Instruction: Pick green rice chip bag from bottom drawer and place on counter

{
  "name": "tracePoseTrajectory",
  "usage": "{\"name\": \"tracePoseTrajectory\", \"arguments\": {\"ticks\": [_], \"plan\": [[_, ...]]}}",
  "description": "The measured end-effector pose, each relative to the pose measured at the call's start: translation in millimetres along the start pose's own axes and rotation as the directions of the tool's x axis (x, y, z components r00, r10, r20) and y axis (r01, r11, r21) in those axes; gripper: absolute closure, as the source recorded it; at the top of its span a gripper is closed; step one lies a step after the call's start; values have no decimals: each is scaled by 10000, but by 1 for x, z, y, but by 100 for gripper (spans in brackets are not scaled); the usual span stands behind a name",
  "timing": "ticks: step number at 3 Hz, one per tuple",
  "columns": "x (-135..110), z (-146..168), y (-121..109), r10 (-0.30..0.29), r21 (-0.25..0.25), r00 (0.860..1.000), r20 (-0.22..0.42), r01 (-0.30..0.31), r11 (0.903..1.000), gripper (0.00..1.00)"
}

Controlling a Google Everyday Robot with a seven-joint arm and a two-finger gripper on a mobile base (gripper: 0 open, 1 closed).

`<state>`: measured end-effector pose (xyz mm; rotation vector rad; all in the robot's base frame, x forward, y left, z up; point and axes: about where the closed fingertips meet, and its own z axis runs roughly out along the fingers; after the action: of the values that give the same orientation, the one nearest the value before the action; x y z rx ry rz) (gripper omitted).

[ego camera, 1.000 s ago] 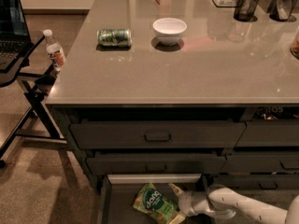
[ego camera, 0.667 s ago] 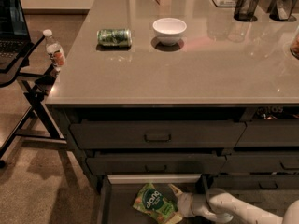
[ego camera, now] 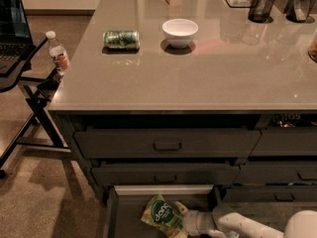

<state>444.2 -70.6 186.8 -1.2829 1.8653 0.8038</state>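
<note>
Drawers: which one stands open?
The bottom drawer, pulled out; the top drawer and middle drawer above it are shut. The bag lies inside, the claw beside it.

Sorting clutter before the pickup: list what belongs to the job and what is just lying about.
Job: chip bag, bottom drawer, counter, gripper at the bag's right edge in the drawer.
Lying about: green can, white bowl, water bottle, laptop.
</note>
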Motion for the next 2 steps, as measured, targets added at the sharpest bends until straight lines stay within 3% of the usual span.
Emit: {"name": "tracePoseTrajectory", "arguments": {"ticks": [1,2], "plan": [[11,24,8,466,-181,9989,-67,-467,9987,0],[12,27,10,507,-214,9987,-68,-508,9985,0]]}}
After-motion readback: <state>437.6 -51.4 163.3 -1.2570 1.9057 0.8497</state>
